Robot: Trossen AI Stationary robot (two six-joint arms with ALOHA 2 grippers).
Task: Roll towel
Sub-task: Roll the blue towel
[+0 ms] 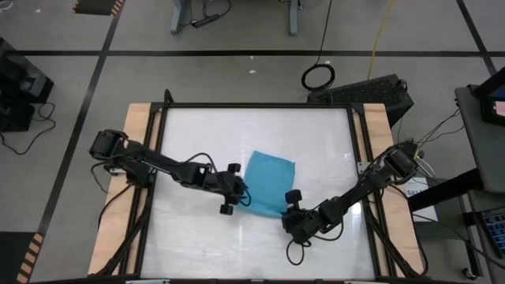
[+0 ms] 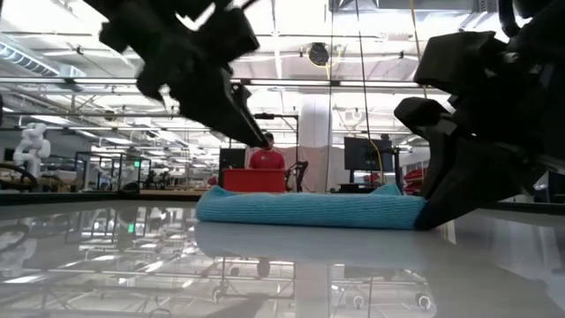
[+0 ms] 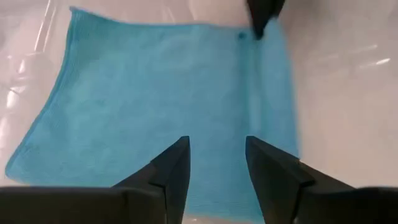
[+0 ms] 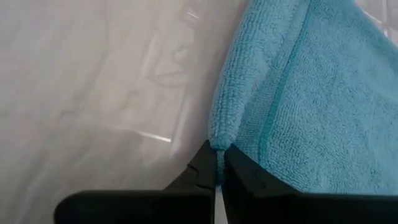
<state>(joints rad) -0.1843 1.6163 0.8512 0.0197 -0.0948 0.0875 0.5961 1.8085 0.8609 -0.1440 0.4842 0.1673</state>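
The turquoise towel [image 1: 268,183] lies flat on the white tabletop, a little right of the middle; it also shows in the low view [image 2: 309,210]. My left gripper [image 3: 217,165] is open and hovers above the towel's left part [image 1: 234,197], its fingers raised clear of the cloth in the low view [image 2: 252,132]. My right gripper [image 4: 217,168] is at the towel's near right corner [image 1: 288,207], down at table level [image 2: 428,216], shut on the towel. My right gripper pinches the towel's near right corner [image 4: 217,144] between its two fingertips, where the edge is turned over into a narrow fold. The fingers come in low, slanting from the table's near right side. The rest of the towel lies slack on the table.
Black frame rails [image 1: 359,158] and wooden strips [image 1: 138,134] run along the table's left and right sides. Bare white tabletop [image 1: 197,237] lies near and far of the towel. A red box and a person [image 2: 265,159] show in the room beyond.
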